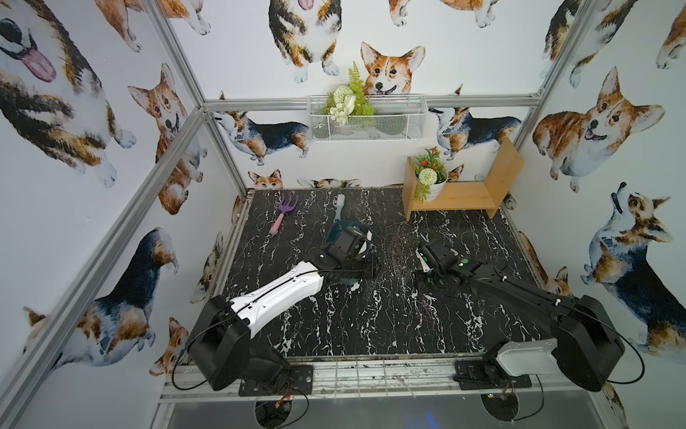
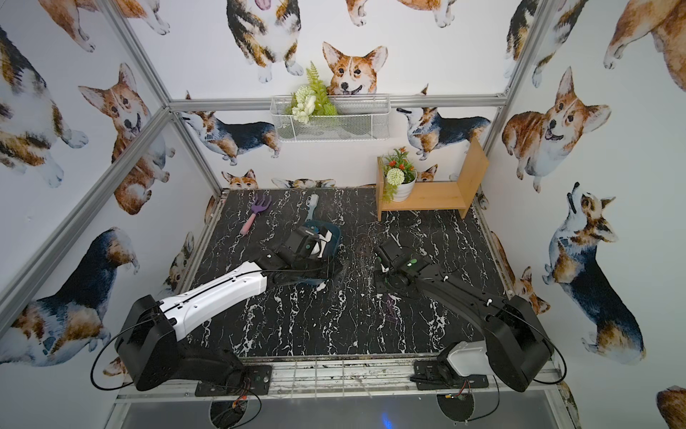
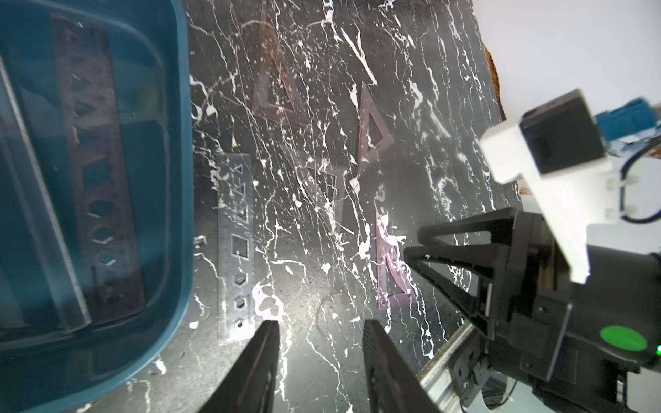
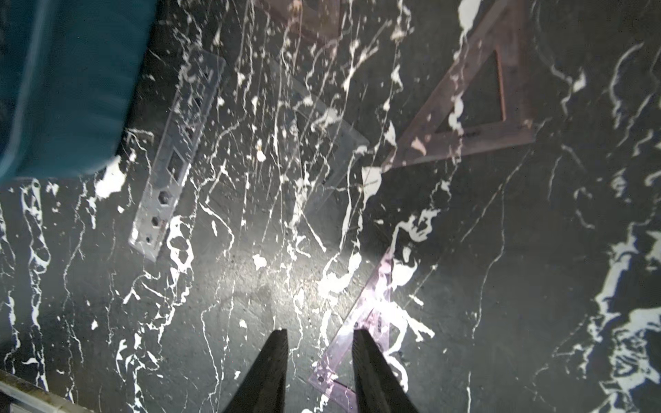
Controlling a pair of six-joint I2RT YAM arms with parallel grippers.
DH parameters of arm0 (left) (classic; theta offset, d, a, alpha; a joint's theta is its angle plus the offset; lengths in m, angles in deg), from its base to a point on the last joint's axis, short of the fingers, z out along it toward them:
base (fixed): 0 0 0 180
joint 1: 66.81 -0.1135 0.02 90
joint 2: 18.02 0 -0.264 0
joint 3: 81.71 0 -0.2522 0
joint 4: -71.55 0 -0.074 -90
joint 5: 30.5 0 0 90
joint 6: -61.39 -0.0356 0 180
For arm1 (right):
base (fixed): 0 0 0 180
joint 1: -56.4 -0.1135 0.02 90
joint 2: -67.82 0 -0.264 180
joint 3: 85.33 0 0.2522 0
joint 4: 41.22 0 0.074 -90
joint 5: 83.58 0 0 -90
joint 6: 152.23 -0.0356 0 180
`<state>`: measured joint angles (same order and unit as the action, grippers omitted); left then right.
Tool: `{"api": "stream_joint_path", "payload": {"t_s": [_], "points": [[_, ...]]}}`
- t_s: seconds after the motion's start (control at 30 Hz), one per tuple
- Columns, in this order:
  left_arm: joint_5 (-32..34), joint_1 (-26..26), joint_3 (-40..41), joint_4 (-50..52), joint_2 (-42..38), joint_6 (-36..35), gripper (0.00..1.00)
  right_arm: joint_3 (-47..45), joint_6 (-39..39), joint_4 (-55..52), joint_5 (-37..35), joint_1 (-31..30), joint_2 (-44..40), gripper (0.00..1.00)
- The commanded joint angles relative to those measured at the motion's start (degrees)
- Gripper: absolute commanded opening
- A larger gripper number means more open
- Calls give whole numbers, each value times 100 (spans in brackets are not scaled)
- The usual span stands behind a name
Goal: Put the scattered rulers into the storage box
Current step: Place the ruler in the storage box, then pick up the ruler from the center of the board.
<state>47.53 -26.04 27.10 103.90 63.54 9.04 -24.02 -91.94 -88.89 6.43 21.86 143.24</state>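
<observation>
Left gripper [image 3: 320,325] and right gripper [image 4: 321,334] hover spread, empty. One dark ruler [image 3: 96,171] lies in the box [image 3: 179,143]; the pink ruler [image 4: 375,304] likely needs pinching next.

R gripper [image 4: 320,333] jaws apart; clear ruler [image 4: 177,153] beside box [image 4: 68,89].

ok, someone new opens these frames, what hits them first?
Corgi wallpaper on every wall, around a black marble table. The left arm and right arm reach to its middle, the left over the teal storage box. Then the see-through rulers: a dark ruler lies in the box, a clear ruler beside it on the table, a tinted triangle farther out, all nearly lost against the marble.
</observation>
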Motion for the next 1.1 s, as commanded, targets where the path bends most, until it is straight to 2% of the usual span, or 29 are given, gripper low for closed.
{"api": "stream_joint_path", "payload": {"t_s": [0.0,0.43,1.07], "points": [[-24,96,255,-643,-93,476,44,-206,-248,-134,-50,-67,-88,37],[-36,559,780,-1274,-90,918,42,-446,-553,-426,-518,-455,271,40],[47,1116,1134,-1798,112,1345,42,-533,-632,-353,-616,-502,509,35]]}}
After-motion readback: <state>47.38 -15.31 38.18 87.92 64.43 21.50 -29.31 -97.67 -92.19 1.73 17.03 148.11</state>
